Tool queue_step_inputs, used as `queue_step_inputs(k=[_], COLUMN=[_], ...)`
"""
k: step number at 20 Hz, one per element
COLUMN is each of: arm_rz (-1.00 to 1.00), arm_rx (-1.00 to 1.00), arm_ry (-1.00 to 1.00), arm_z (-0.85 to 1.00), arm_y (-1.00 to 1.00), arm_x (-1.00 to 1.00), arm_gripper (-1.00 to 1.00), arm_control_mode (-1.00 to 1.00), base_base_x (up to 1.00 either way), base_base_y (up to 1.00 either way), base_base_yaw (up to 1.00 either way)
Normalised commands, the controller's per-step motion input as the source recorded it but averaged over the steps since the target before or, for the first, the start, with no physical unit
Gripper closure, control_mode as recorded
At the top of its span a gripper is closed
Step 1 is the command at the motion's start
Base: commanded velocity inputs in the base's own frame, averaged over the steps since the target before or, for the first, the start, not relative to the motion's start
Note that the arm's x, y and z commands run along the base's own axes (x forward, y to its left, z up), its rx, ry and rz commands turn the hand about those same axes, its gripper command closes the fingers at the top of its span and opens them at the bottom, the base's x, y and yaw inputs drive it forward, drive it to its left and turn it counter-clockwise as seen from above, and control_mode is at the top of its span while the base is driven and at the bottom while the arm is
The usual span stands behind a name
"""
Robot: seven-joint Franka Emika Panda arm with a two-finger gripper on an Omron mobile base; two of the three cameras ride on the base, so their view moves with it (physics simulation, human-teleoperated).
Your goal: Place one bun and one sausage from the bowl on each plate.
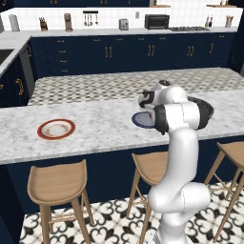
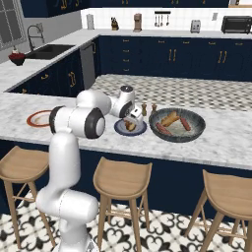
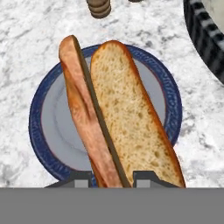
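Observation:
A long split bun [image 3: 127, 118], orange-brown crust and pale crumb, stands between my finger tips. My gripper [image 3: 112, 179] is shut on its near end, right over the blue-rimmed plate [image 3: 43, 131]. Seen from the right base, the gripper [image 2: 132, 120] hangs low over that plate [image 2: 140, 131], left of the dark bowl [image 2: 197, 132]. The bowl holds another bun [image 2: 170, 118] and two sausages [image 2: 185, 123]. The orange-rimmed plate [image 1: 56, 129] lies bare far to the left. Whether the held bun touches the blue plate, I cannot tell.
Two small brown shakers [image 2: 144, 109] stand just behind the blue plate. Wooden stools [image 1: 57, 183] line the near side of the marble counter [image 1: 105, 128]. My own arm hides most of the bowl [image 1: 206, 112] in the left base view.

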Motion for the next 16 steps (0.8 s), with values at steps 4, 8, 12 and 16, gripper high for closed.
queue_step_inputs(k=[4,8,12,16], arm_rz=[0.00,0.00,0.00,0.00], arm_rx=[0.00,0.00,0.00,0.00], arm_ry=[0.00,0.00,0.00,0.00], arm_z=[-0.13,-0.19,-0.31,-0.06], arm_y=[-0.01,-0.03,-0.03,0.00], arm_x=[0.40,0.20,0.03,0.19], arm_gripper=[1.00,1.00,1.00,1.00], arm_control_mode=[-1.00,-1.00,-1.00,-1.00], base_base_x=[0.00,0.00,0.00,0.00], base_base_y=[0.00,0.00,0.00,0.00], base_base_yaw=[0.00,0.00,0.00,0.00])
